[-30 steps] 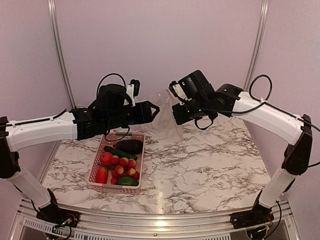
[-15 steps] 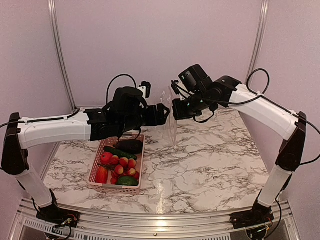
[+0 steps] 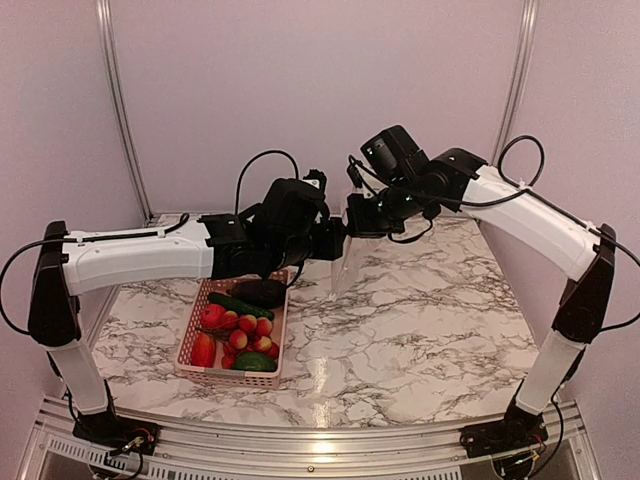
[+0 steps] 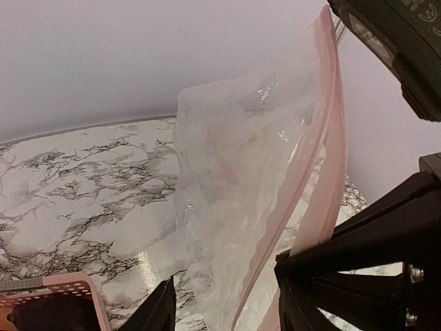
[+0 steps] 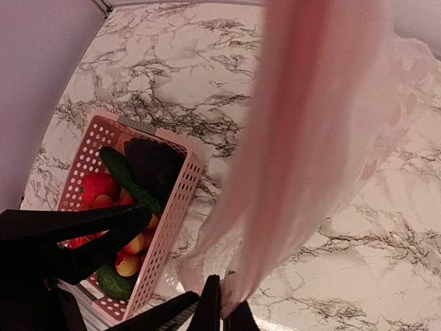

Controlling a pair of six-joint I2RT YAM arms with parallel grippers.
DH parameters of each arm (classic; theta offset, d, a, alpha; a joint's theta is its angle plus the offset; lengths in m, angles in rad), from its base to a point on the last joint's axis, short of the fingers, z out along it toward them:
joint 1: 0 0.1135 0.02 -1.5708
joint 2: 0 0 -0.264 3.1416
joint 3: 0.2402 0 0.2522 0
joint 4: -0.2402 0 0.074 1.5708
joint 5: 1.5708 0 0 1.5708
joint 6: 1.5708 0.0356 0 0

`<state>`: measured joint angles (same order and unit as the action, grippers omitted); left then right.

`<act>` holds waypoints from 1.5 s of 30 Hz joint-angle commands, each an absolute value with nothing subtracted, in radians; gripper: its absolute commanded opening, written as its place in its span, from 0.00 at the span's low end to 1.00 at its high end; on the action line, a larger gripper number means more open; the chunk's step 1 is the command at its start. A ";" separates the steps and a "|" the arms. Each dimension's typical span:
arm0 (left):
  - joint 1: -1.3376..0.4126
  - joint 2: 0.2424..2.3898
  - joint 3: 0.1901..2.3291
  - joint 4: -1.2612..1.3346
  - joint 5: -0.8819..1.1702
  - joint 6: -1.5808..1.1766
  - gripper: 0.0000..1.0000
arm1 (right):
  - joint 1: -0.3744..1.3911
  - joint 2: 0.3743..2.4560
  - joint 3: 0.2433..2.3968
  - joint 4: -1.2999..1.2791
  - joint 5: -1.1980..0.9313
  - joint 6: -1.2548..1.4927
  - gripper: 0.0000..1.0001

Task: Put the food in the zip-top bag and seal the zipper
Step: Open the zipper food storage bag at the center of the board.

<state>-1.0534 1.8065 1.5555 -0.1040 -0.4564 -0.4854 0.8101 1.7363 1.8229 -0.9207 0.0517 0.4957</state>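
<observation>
The zip-top bag (image 3: 345, 265) hangs clear and crinkly above the table, held by its mouth corner. My right gripper (image 3: 353, 222) is shut on that corner, as the right wrist view (image 5: 222, 314) shows. The pink zipper (image 4: 331, 138) runs down the bag (image 4: 234, 179) in the left wrist view. My left gripper (image 3: 337, 241) is open at the bag's mouth, with the bag's edge between its fingers (image 4: 224, 310). The food (image 3: 237, 332) lies in the pink basket: red and yellow-red pieces, cucumbers (image 5: 124, 176) and an eggplant (image 5: 155, 165).
The pink basket (image 3: 190, 340) stands on the marble table left of centre, below my left arm. Its rim (image 5: 172, 224) shows in the right wrist view. Purple walls and metal posts close the back and sides.
My left arm has reached rightward until its open gripper meets the bag's mouth. My right gripper has stayed in place with the bag, which now hangs narrower.
</observation>
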 commanded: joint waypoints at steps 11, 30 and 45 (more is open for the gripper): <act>-1.046 1.846 1.533 0.030 -0.354 -0.419 0.16 | 0.808 1.721 1.943 -1.039 0.031 0.489 0.00; -1.040 1.842 1.572 0.079 -0.289 -0.574 0.00 | 0.804 1.731 1.905 -0.955 0.246 0.500 0.19; -0.985 1.772 1.473 -0.072 -0.482 -0.750 0.00 | 0.774 1.698 1.845 -1.022 0.402 0.451 0.00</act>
